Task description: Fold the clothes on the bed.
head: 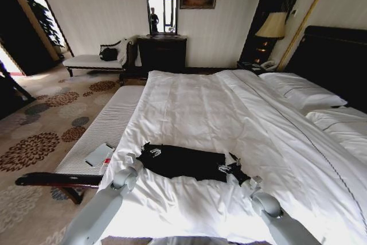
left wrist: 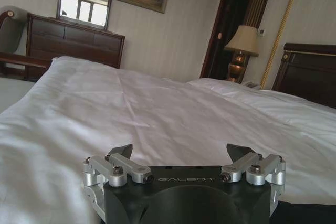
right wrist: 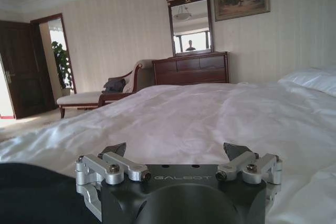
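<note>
The clothes are one black T-shirt (head: pixel 184 162), lying as a wide flat band on the white duvet of the bed (head: pixel 206 107), near its front edge. My left gripper (head: pixel 152 152) is at the shirt's left end and my right gripper (head: pixel 229 167) at its right end. In the left wrist view the left gripper (left wrist: pixel 181 153) is open, with white duvet between the fingers and black cloth (left wrist: pixel 307 213) beside its body. The right gripper (right wrist: pixel 176 150) is likewise open over the duvet, with black cloth (right wrist: pixel 37 192) at its side.
A pale cushioned bench (head: pixel 109 121) runs along the bed's left side, with a white flat item (head: pixel 98 155) on it. Pillows (head: pixel 301 90) and the dark headboard (head: pixel 338 61) lie to the right. A dresser (head: pixel 162 53), a chaise (head: pixel 92 61) and a lamp (head: pixel 272 27) stand along the far wall.
</note>
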